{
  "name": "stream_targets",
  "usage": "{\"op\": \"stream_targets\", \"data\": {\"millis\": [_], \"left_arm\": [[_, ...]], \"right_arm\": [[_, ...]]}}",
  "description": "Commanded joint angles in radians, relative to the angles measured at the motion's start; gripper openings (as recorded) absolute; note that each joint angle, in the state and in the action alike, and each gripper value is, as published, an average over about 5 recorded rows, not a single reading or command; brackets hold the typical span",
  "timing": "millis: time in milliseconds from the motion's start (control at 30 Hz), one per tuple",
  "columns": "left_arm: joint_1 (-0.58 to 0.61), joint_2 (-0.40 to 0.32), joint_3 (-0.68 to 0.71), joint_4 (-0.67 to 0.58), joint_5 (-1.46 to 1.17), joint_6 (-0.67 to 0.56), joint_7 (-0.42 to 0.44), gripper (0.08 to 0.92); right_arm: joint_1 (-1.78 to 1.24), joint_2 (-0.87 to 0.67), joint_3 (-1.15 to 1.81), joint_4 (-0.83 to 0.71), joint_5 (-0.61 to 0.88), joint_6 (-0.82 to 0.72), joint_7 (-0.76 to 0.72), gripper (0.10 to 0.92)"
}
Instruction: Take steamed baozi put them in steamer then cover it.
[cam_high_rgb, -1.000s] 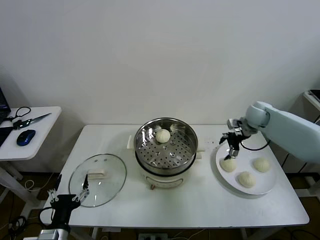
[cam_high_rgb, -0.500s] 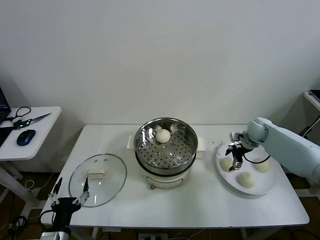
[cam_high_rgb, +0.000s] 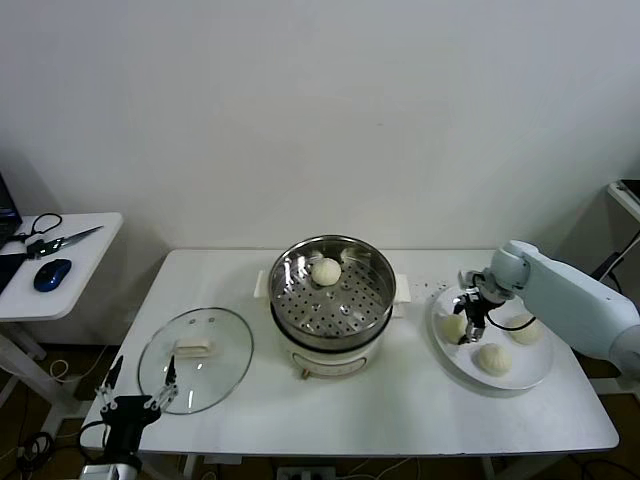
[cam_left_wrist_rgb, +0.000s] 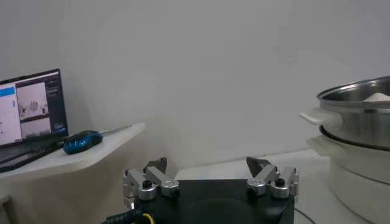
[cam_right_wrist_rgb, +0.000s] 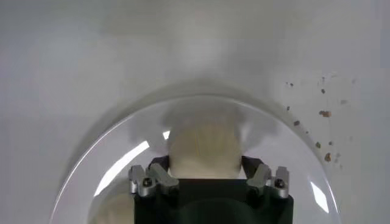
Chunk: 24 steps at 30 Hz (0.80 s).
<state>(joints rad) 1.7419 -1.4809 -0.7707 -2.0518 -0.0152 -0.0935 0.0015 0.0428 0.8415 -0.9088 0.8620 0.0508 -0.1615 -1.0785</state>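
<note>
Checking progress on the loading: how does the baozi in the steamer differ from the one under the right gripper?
The steamer baozi lies on the perforated tray, untouched; the plate baozi sits on the white plate, straddled by the open right gripper. The first lies alone; the second has two neighbours. Both are round, pale, smooth.

Right end effector (cam_high_rgb: 471, 318) over plated baozi (cam_high_rgb: 453, 325)

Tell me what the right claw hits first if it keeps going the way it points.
The right claw points down at a baozi on the white plate; its open jaws straddle that bun, so it likely meets it first.
</note>
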Motion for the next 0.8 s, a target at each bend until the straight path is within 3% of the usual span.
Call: {"op": "stream_targets", "data": {"millis": [33,200,400,633,800], "left_arm": [[0.004,-0.003,0.002,-0.004,0.001,0.0,-0.002,0.823],[0.009,-0.003,0.002,-0.009,0.001,0.001,-0.003,0.823],[0.02,-0.001,0.001,-0.016,-0.004,0.002,-0.004,0.823],[0.038,0.0,-0.002,-0.035,-0.025,0.002,-0.005,0.823],[0.041,-0.001,0.006,-0.054,-0.019,0.004,-0.006,0.823]], "right_arm": [[0.009,-0.001,-0.008,0.007,0.026,-0.006,-0.002,0.696],[0.095,-0.05,-0.059,0.076,0.099,-0.023,0.0,0.687],[0.394,-0.074,-0.261,0.153,0.304,-0.039,0.0,0.687],[0.801,0.018,-0.565,0.204,0.59,-0.064,-0.003,0.687],[0.893,0.113,-0.625,0.266,0.773,-0.125,0.029,0.687]]}}
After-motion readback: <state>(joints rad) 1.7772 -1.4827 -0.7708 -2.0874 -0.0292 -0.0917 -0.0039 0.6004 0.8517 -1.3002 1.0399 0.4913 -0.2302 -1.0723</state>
